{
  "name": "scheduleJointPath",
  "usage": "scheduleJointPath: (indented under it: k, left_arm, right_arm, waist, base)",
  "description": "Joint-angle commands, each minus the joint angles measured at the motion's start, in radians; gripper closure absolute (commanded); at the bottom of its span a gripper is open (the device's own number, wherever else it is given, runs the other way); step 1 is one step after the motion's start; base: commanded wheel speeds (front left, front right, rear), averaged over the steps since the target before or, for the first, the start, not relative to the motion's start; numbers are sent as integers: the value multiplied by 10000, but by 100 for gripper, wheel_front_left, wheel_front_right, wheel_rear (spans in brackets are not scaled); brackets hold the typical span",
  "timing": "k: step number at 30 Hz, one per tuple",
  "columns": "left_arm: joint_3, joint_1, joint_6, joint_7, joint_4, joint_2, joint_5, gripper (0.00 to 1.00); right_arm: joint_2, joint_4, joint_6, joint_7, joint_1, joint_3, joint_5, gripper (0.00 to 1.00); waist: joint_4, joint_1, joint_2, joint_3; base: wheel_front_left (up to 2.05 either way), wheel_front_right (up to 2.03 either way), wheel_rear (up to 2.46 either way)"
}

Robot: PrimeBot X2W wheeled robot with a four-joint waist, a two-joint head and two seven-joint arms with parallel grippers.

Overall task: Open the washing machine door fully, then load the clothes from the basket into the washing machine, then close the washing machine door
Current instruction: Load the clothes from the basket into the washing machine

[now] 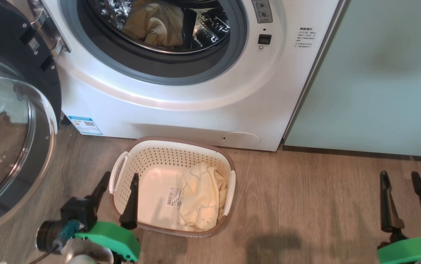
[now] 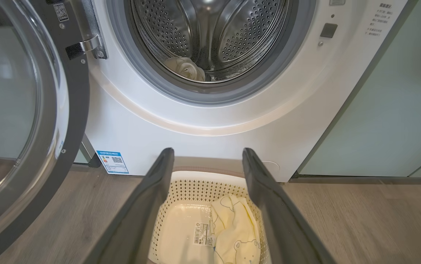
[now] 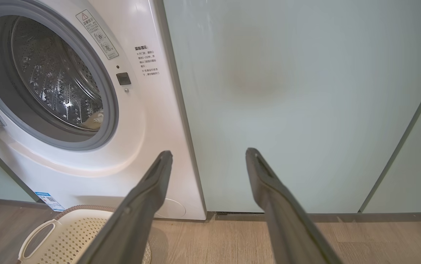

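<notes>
The white washing machine [image 1: 181, 110] stands with its round door [image 1: 12, 121] swung wide open to the left. One pale yellow garment [image 1: 155, 24] lies inside the steel drum [image 2: 210, 36]. On the floor in front sits the cream basket [image 1: 151, 161], and a second pale yellow garment [image 1: 201, 196] with a bear drawing lies in its right half. My left gripper [image 1: 120, 178] is open at the basket's left rim, holding nothing. Far to the right, my right gripper [image 1: 400, 175] hovers open over the floor, facing the pale green cabinet.
Pale green cabinet panels [image 1: 375, 80] stand right of the machine. The open door [image 2: 23, 121] takes up the left side near my left arm. Wood-look floor [image 1: 305, 205] lies between basket and right gripper.
</notes>
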Motion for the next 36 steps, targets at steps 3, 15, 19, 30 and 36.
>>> scheduleJointPath:
  k: [3, 15, 19, 30, 36]
  left_arm:
    - [142, -791, -263, 83, -15, 38, -27, 0]
    - [-793, -2425, -1472, 354, 2103, -727, -263, 0]
    - [-948, -3248, -1971, 385, 3294, -1109, -458, 0]
    - [-1158, -5564, -2971, 472, 6306, -1505, -517, 0]
    - [-1114, -6618, -3444, 509, 7697, -1455, -603, 0]
  right_arm:
    - [-116, -408, -29, 48, -107, 220, 33, 0]
    - [-116, -591, -29, 51, -434, 325, 118, 0]
    - [-116, -645, -29, -1, -704, 376, 198, 0]
    - [-116, -356, -29, -441, -1823, 747, 731, 0]
    - [-116, -49, -29, -590, -2445, 1043, 1152, 0]
  waist:
    - [42, 0, -1, 48]
    - [-125, 0, -1, 903]
    - [-337, 0, -1, 1579]
    - [-1333, 0, -1, 4023]
    - [-1893, 0, -1, 5224]
  base:
    - [0, 0, 0]
    - [0, 0, 0]
    - [0, 0, 0]
    - [0, 0, 0]
    - [0, 0, 0]
